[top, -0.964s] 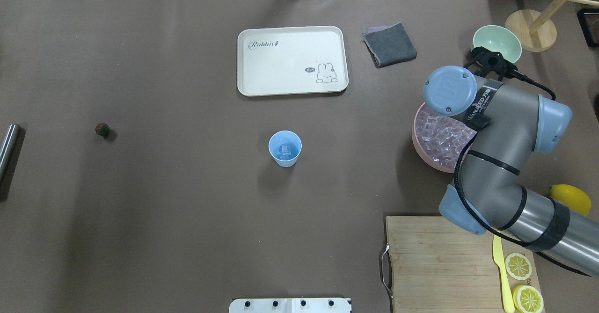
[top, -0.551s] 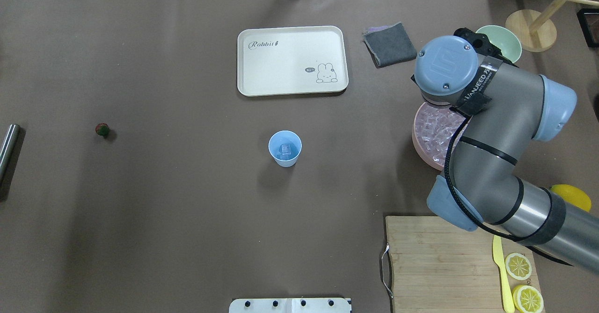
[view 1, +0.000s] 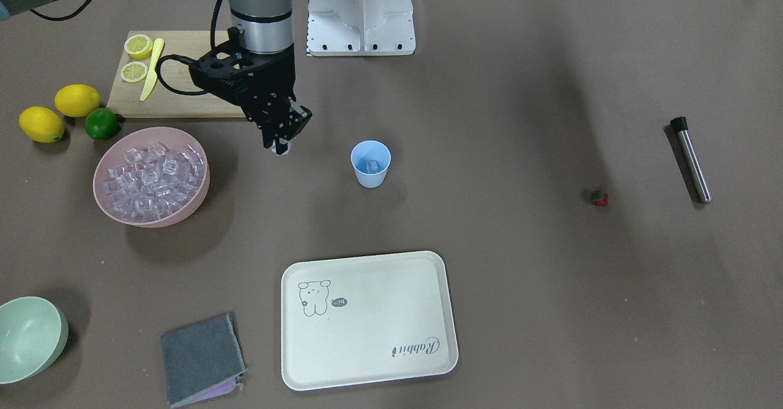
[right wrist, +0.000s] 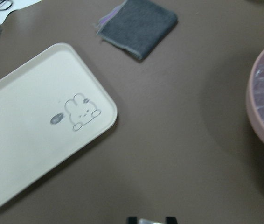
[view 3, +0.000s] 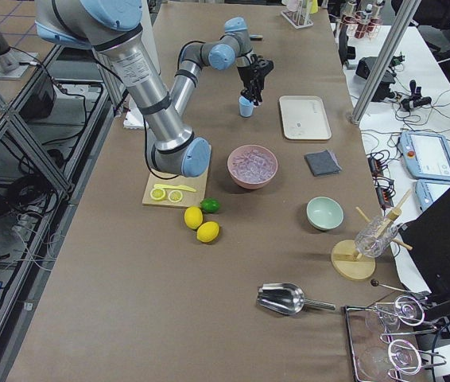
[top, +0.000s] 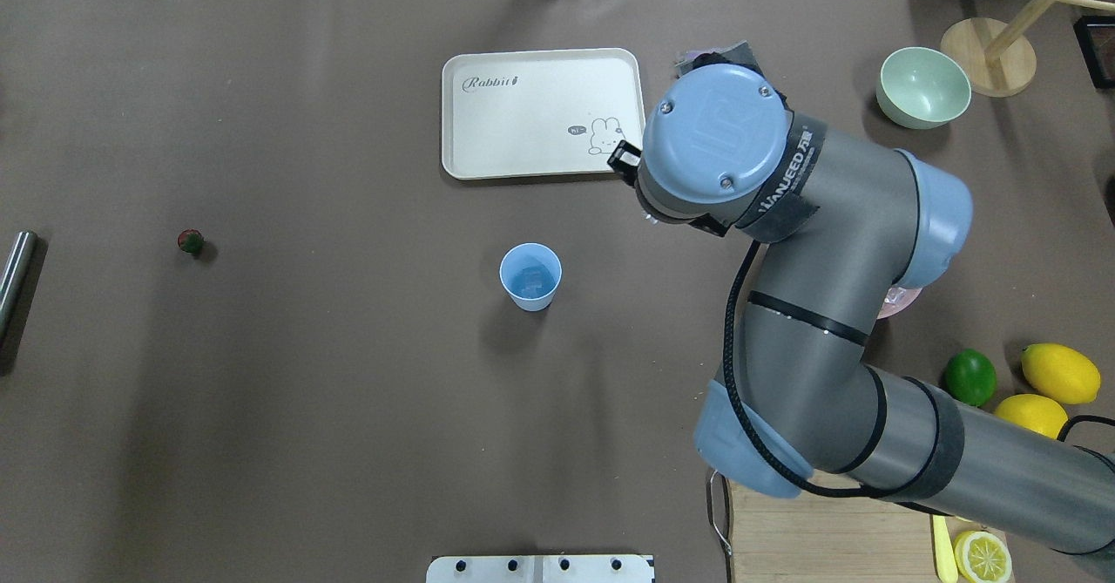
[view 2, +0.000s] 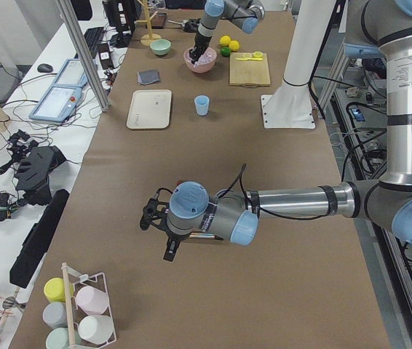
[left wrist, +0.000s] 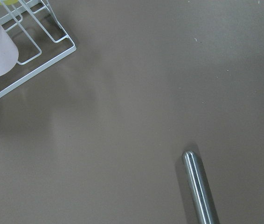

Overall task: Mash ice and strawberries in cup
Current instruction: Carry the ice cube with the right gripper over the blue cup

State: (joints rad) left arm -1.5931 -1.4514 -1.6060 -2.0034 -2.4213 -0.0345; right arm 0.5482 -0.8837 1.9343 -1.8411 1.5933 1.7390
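The brown table [top: 348, 409] fills the overhead view. There the right arm [top: 819, 243] comes in from 4 o'clock, and its wrist hangs at 2 o'clock of the cup [top: 530, 276]. The cream tray [top: 488, 130] lies at 12 o'clock of the cup, apart from it.

In the front view the pink bowl [view 1: 101, 195], heaped with ice [view 1: 153, 173], sits at 9 o'clock of the cup, well apart. The light-blue cup stands upright near the table's centre, with some ice in its bottom. In the same view the right gripper [view 1: 279, 145] hangs between bowl and cup, at 10 o'clock of the cup and touching neither. Its fingers pinch 1 ice cube [right wrist: 151, 220].

The left gripper [view 2: 169, 247] shows only in a side view, so I cannot tell whether it is spread or pressed together. In the overhead view a steel rod [top: 15, 282] lies at the far 9 o'clock edge. The strawberry [top: 190, 240] lies on the table at 9 o'clock of the cup, well apart.
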